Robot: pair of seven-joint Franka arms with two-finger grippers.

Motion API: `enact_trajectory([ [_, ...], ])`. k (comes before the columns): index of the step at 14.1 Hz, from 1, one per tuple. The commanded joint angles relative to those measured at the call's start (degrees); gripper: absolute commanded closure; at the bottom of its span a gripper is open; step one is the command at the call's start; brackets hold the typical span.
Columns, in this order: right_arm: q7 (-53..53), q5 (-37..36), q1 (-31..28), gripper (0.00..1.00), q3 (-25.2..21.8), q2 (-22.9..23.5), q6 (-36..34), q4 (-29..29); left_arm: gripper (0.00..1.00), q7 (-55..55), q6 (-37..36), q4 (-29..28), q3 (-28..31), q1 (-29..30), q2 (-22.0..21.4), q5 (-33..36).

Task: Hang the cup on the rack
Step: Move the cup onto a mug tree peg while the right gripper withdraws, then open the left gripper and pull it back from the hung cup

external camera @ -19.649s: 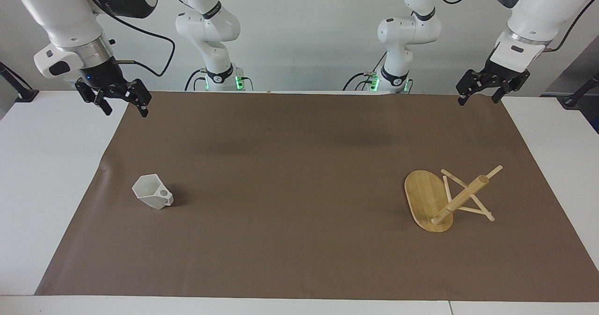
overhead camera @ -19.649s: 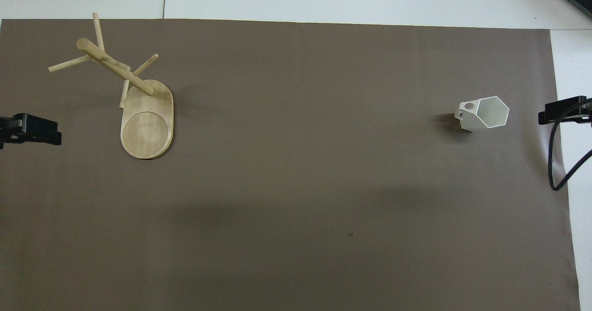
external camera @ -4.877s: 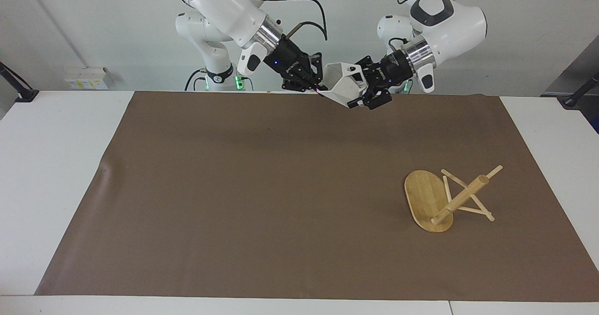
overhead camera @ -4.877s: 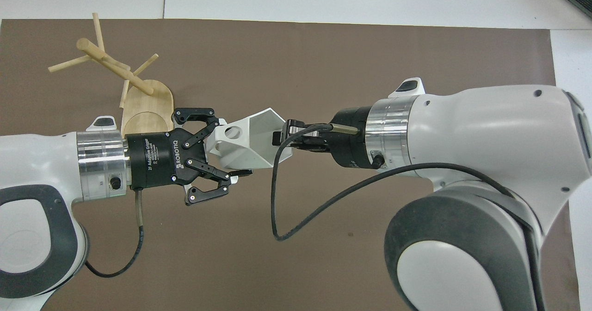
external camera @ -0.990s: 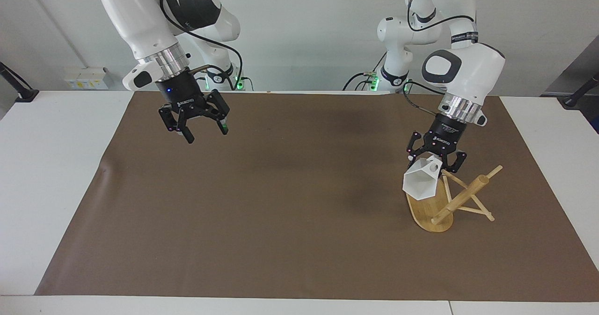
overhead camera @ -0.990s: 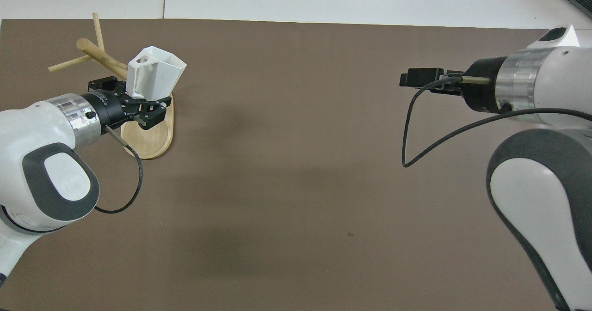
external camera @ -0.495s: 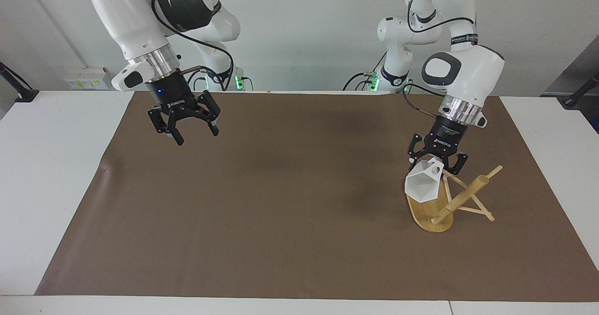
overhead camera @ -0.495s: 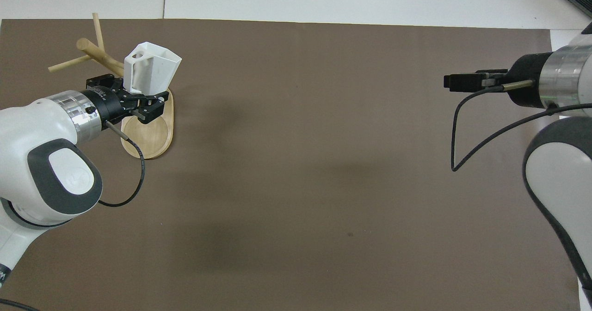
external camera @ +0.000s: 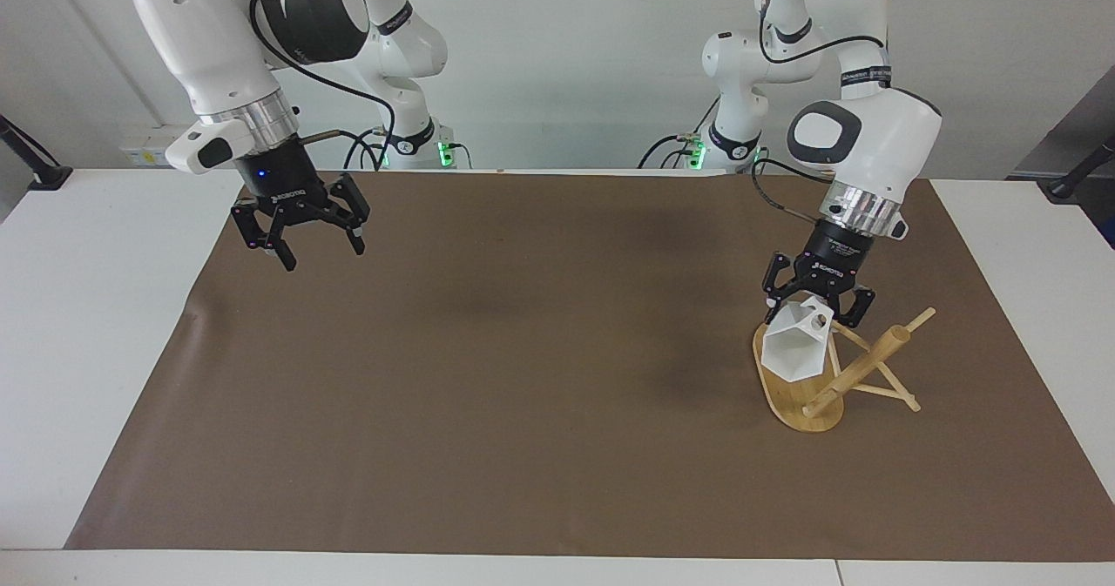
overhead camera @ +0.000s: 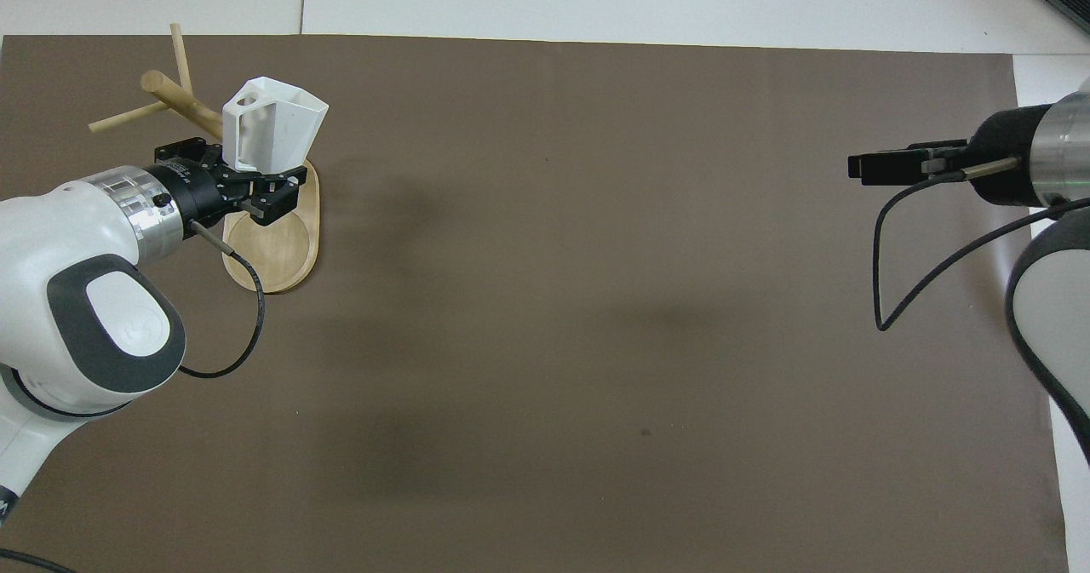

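Left claw (external camera: pixel 817 309) grips faceted white cup (external camera: pixel 793 348) over bamboo rack (external camera: pixel 858 370); right claw (external camera: pixel 311 245) gapes.

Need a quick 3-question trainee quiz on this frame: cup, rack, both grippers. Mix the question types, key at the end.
1. True or false: the cup already hangs from a peg of the rack, free of any gripper.
2. Which gripper holds the cup? A) left gripper B) right gripper C) neither
3. Fill in: the right gripper is up over the brown mat toward the right arm's end of the table, and its fingers are ____.

Key:
1. False. The cup is in a gripper's grasp, over the rack's oval base, beside the pegs.
2. A. It grips the cup at the handle end.
3. Open, holding nothing.
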Motion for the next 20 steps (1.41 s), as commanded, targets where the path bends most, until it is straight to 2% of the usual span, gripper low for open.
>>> enact_trajectory([
  [1, -3.8, -3.0, -0.4, 0.0, -0.7, -0.3, -4.0, 1.9, 1.0, -2.3, 1.4, 0.5, -0.2, 0.3, 0.7, 0.6],
  [9, -4.1, -3.5, -0.4, 0.0, -3.8, -0.9, -17.7, 4.9, 1.0, -5.7, 2.6, 0.6, -0.2, 0.8, 1.6, 0.6],
  [14, -4.6, -7.1, -0.3, 0.0, -4.6, -1.0, -22.0, 6.4, 1.0, -6.2, 2.9, 0.4, -0.2, 1.1, 1.7, 0.6],
  [15, -4.7, -7.8, -0.3, 0.0, -4.6, -1.0, -22.2, 6.8, 0.83, -5.7, 2.9, 0.5, -0.2, 1.1, 1.7, 0.6],
  [16, -4.7, -8.6, -0.3, 0.0, -4.6, -1.0, -22.2, 6.8, 0.01, -6.1, 2.9, 0.5, -0.1, 1.1, 1.7, 0.6],
  [20, -3.8, -11.9, -0.2, 0.0, -4.3, -1.0, -21.7, 6.9, 0.0, -6.0, 2.1, 1.8, 0.3, 1.2, 1.8, 0.7],
])
